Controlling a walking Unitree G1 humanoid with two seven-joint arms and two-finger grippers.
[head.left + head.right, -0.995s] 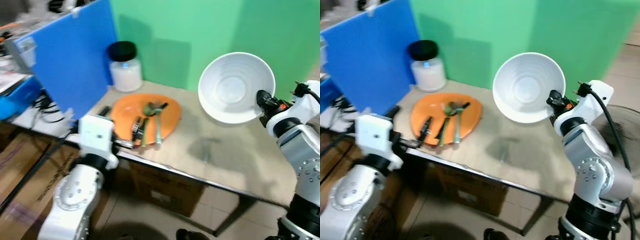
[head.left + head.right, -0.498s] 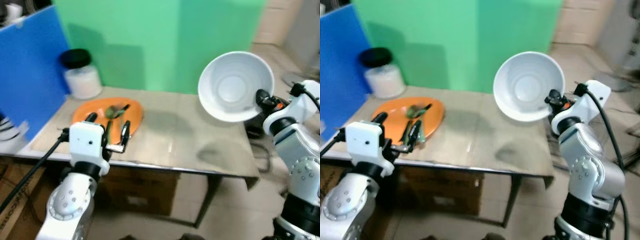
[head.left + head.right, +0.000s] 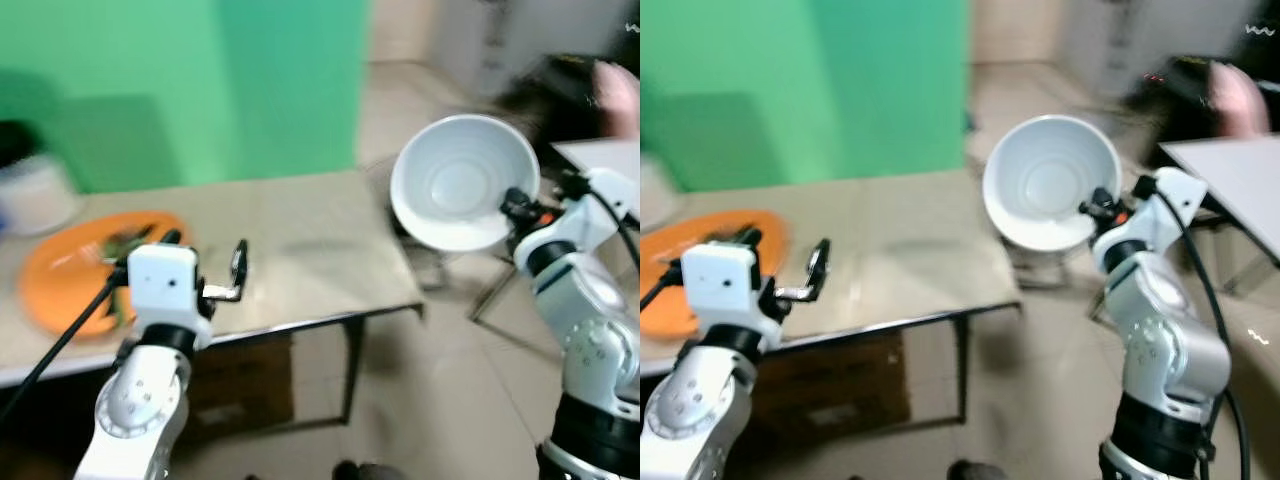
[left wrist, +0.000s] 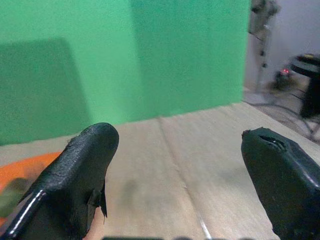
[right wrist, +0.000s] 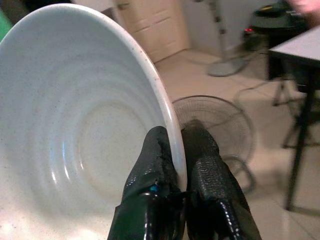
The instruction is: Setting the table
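The right gripper [image 5: 181, 165] clamps the rim of a white ribbed ceramic bowl [image 3: 462, 195], tilted past the beige tabletop [image 3: 300, 240] edge. The left gripper [image 4: 180, 170] hovers spread; the orange plate [image 3: 55, 275] looks blurred.

A green backdrop [image 3: 180, 90] stands behind the table, and a floor fan [image 5: 215, 125] sits on the tiled floor.

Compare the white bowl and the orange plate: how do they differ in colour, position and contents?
The white bowl is pinched by its rim in the right gripper and held tilted in the air beyond the table's edge; the orange plate lies flat on the table. The bowl is deep and empty; the plate is shallow and carries cutlery. Both are round dishes.
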